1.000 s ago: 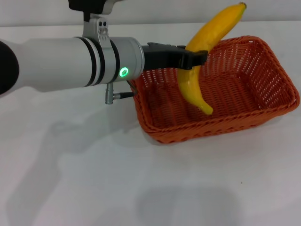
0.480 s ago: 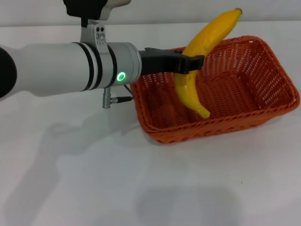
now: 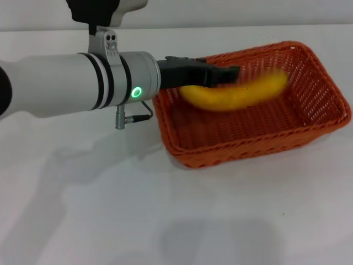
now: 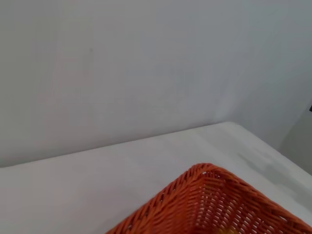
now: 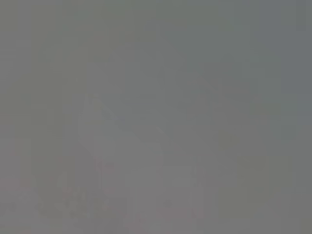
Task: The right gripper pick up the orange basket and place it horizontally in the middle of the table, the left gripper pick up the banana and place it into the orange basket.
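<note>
The orange basket (image 3: 249, 148) lies horizontally on the white table (image 3: 138, 210), right of the middle. Over its left half reaches my left gripper (image 3: 234, 72), black fingers on a silver arm with a green light. The banana (image 3: 237, 95) is a blurred yellow streak lying sideways just below those fingers, inside the basket's rim and free of them; the fingers stand open. A corner of the basket (image 4: 204, 195) shows in the left wrist view. The right gripper is out of view; the right wrist view is plain grey.
The left arm (image 3: 71, 83) crosses the table's left half at mid height. Bare white table lies in front of the basket, and a wall stands behind the table's far edge (image 4: 122, 146).
The banana, held upright in the left gripper before, has come loose and swung flat, dropping into the basket. The left arm has drawn slightly left.
</note>
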You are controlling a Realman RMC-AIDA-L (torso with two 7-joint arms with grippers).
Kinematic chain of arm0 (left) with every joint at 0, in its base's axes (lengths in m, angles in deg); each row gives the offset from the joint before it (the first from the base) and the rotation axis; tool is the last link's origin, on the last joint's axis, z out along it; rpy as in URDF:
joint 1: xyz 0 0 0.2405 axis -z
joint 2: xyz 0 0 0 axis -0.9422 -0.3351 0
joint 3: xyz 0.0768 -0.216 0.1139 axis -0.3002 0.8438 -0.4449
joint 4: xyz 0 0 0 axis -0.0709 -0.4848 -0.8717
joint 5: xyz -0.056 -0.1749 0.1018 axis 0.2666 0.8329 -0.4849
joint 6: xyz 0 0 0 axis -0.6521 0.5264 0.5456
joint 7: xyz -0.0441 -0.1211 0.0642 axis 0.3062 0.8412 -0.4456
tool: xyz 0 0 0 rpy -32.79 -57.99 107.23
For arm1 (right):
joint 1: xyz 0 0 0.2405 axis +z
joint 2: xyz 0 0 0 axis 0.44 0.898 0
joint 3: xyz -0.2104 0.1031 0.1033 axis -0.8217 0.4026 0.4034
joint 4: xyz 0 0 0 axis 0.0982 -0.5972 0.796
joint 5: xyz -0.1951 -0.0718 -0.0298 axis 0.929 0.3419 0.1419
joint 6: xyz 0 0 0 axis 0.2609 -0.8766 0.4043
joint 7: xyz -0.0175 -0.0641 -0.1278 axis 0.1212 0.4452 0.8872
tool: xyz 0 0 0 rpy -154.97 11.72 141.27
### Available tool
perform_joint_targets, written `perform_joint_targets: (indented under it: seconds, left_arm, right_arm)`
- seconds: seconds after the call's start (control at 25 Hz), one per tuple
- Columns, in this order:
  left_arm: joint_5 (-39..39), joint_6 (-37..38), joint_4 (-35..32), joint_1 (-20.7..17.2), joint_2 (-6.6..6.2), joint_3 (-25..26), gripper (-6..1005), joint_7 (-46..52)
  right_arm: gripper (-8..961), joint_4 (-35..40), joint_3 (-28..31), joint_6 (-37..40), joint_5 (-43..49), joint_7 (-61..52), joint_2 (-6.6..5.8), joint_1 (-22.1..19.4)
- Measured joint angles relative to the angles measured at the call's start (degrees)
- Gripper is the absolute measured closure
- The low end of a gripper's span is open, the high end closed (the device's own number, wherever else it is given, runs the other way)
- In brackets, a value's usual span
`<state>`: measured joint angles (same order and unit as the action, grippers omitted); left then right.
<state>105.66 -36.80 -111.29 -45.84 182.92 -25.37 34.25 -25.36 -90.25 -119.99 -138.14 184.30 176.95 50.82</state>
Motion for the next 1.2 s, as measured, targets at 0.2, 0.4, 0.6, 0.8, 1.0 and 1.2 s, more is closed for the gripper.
perform_joint_targets:
  seconds: [0.2, 0.4, 0.6, 0.8, 1.0, 1.2]
  left_arm:
    - [0.10, 0.98, -0.49, -1.00, 0.00, 0.09, 221, -0.93]
    - [0.19, 4.72, -0.66, -2.04, -0.01, 0.01, 160, -4.17]
    - [0.10, 13.67, -1.13, -4.67, 0.08, -0.71, 113, -9.19]
    - [-0.11, 30.59, -0.14, -8.05, 0.02, -5.20, 117, -16.40]
    - [-0.20, 55.97, 1.92, -13.07, 0.10, -14.30, 117, -24.25]
    - [0.91, 78.65, 7.28, -15.84, 0.14, -20.23, 117, -24.25]
  right_arm:
    - [173, 0.14, 0.00, -0.08, 0.00, 0.00, 0.21, -0.06]
    - [173, 0.15, 0.00, -0.17, 0.00, 0.00, 0.28, -0.37]
    - [173, 0.12, 0.00, -0.26, 0.00, 0.00, 0.30, -0.63]
    - [173, -0.21, 0.00, -0.56, 0.00, 0.00, 0.42, -0.75]
    - [173, -0.23, 0.00, -0.86, 0.00, 0.00, 0.69, -1.12]
    - [173, -0.18, 0.11, -0.79, -0.29, 0.75, 0.85, -1.62]
